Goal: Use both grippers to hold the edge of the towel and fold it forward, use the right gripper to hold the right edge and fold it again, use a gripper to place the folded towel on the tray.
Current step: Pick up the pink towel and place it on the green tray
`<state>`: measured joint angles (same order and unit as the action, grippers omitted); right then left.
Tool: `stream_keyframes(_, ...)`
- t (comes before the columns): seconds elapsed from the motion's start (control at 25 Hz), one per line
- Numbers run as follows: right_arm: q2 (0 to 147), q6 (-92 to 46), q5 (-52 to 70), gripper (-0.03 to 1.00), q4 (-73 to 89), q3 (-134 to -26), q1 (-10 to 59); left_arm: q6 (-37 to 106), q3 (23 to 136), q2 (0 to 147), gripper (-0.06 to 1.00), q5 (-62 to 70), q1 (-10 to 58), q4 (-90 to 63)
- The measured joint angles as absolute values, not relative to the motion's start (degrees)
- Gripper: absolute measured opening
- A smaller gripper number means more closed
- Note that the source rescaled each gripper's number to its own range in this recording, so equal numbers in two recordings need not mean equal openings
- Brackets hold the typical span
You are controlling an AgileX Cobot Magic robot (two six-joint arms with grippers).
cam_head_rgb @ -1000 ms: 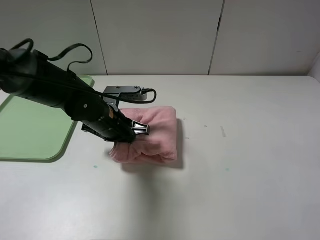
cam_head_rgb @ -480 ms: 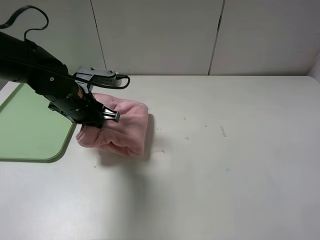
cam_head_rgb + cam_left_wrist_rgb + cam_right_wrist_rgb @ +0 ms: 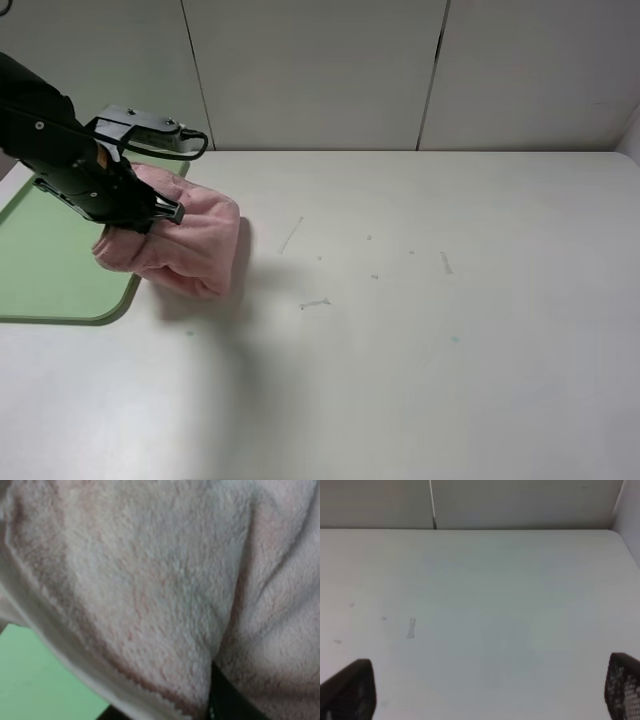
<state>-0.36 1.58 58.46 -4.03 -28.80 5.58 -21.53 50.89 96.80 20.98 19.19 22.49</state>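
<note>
I am gripping the folded towel (image 3: 180, 245) in my left gripper (image 3: 150, 215), hanging over the tray (image 3: 50, 270) edge; my right gripper (image 3: 485, 690) is standing wide open.

One towel (image 3: 185, 245), one tray (image 3: 60, 265), one table (image 3: 450, 330), two grippers (image 3: 150, 215) (image 3: 485, 690).
</note>
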Motion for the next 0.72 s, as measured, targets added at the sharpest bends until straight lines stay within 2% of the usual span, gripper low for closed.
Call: stream_keyframes(0.72,-0.4,1.6,58.5,1.0,-4.0,-28.8,5.6,-14.2,50.9,92.5,0.14,22.3,5.6,24.0)
